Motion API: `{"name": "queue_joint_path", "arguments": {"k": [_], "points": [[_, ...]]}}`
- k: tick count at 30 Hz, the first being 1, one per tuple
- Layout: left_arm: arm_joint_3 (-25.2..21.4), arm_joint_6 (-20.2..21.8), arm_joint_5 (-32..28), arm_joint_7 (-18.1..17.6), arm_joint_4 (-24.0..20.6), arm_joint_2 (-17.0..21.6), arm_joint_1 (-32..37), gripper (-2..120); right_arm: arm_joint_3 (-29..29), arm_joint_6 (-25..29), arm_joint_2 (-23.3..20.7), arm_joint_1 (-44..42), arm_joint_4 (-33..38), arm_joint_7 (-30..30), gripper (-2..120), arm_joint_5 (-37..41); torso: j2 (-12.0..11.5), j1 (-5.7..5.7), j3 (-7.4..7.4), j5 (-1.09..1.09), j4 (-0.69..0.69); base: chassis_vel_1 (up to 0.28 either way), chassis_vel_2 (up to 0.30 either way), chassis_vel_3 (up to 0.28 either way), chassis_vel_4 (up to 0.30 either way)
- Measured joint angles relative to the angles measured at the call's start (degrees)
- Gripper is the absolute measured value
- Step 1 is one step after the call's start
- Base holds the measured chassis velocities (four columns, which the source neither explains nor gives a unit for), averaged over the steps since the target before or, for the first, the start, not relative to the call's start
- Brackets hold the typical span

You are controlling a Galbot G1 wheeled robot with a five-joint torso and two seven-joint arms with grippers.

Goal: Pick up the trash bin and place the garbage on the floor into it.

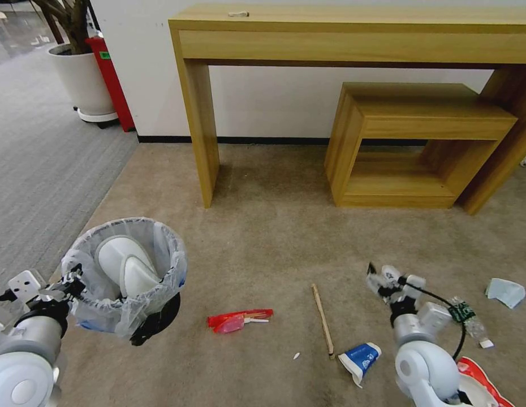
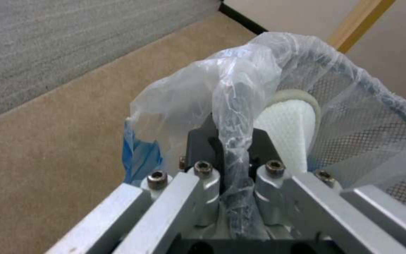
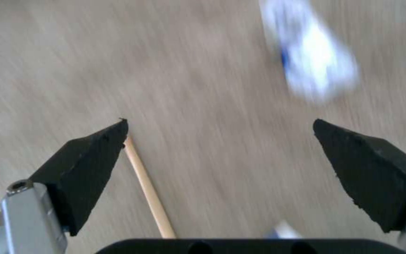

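Now left gripper (image 2: 231, 165) clamped on trash bin (image 1: 127, 274) rim, right gripper (image 1: 382, 278) wide open, wooden stick (image 1: 323, 319) lengthwise toward desk.

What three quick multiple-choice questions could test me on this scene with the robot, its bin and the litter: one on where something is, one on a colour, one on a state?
1. Where is the trash bin?
A. Held up at its rim by the left gripper
B. Under the wooden table
C. Beside the plant pot

2. What colour is the wrapper on the floor between the bin and the wooden stick?
A. Green
B. Red
C. Black

3. How do the right gripper's fingers stand?
A. Shut on the stick
B. Shut on a cup
C. Open, holding nothing

Answers: 1 A, the left wrist view shows the bag-lined rim pinched in the jaws; 2 B, it lies bright red on the beige carpet; 3 C, the right wrist view shows the black pads wide apart above the carpet.
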Motion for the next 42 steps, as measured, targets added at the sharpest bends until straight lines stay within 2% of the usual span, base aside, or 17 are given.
{"name": "queue_joint_path", "arguments": {"k": [2, 5, 6, 9, 13, 17, 26, 32, 36, 37, 39, 42], "points": [[-0.1, 0.0, 0.0, 0.0, 0.1, 0.1, -0.1, 3, -0.8, -2.0, -1.1, -0.1, -0.1, 1.9, 100, 1.9, 0.0, 0.0, 0.0, -0.01, 0.0, 0.0, 0.0, 0.0, 0.0], [-0.3, 0.0, 0.0, 0.0, 0.8, 0.2, -0.5, 3, -2.6, -7.9, -6.0, -1.0, 0.3, 5.2, 100, 5.8, 0.0, 0.0, 0.0, -0.01, -0.01, 0.0, 0.0, 0.0, 0.0], [-0.3, 0.0, 0.0, 0.0, 0.8, 0.2, -0.5, 3, -2.6, -7.9, -6.0, -1.0, 0.3, 5.2, 100, 5.8, 0.0, 0.0, 0.0, -0.01, -0.01, 0.0, 0.0, 0.0, 0.0], [0.1, 0.0, 0.3, 0.0, 1.4, 0.1, -1.0, 3, -3.7, -11.4, -10.0, -1.7, -0.1, 5.2, 100, 6.0, 0.0, 0.0, 0.0, -0.01, -0.01, 0.0, 0.0, 0.0, 0.0], [0.5, 0.1, 0.6, 0.0, 1.8, 0.1, -1.5, 3, -4.9, -14.6, -12.4, -2.1, -0.5, 4.8, 100, 5.8, 0.0, 0.0, 0.0, -0.01, -0.01, 0.0, 0.0, 0.0, 0.0], [1.2, 0.1, 1.2, 0.0, 2.1, -0.1, -1.7, 3, -6.6, -15.6, -13.6, -1.9, -1.6, 3.4, 100, 5.5, 0.0, 0.0, 0.0, -0.01, -0.01, 0.0, 0.0, 0.0, 0.0], [1.6, 0.1, 1.7, 0.0, 2.4, -0.2, -1.8, 3, -9.7, -15.5, -11.8, -1.4, -5.6, 0.6, 100, 3.4, 0.0, 0.0, -0.01, -0.01, 0.0, 0.0, 0.0, 0.0, 0.0], [2.1, 0.1, 2.1, 0.0, 2.5, -0.8, -1.8, 3, -9.5, -15.2, -10.7, -1.0, -8.1, -0.6, 98, 3.5, 0.0, 0.0, 0.0, -0.01, -0.01, 0.0, 0.0, 0.0, 0.0], [2.4, 0.1, 2.4, 0.0, 2.6, -1.0, -1.8, 3, -9.1, -14.0, -10.1, -0.5, -9.5, -1.3, 90, 3.6, 0.0, 0.0, -0.01, -0.01, 0.0, 0.0, 0.0, 0.0, 0.0], [2.5, 0.0, 2.5, 0.0, 2.5, -1.1, -1.7, 3, -9.1, -13.5, -9.8, -0.3, -10.3, -1.6, 82, 3.6, 0.0, 0.0, 0.0, -0.01, -0.01, 0.0, 0.0, 0.0, 0.0], [2.5, 0.0, 2.6, 0.1, 2.4, -1.1, -1.7, 3, -9.1, -13.1, -9.5, -0.2, -10.9, -1.9, 79, 3.3, 0.0, 0.0, 0.0, -0.01, 0.0, 0.0, 0.0, 0.0, 0.0], [2.6, 0.0, 2.7, 0.1, 2.0, -1.2, -1.4, 3, -9.2, -11.6, -8.7, 0.1, -12.3, -3.1, 62, 2.0, 0.0, 0.0, -0.01, -0.01, 0.0, 0.0, 0.0, 0.0, 0.0]]}}
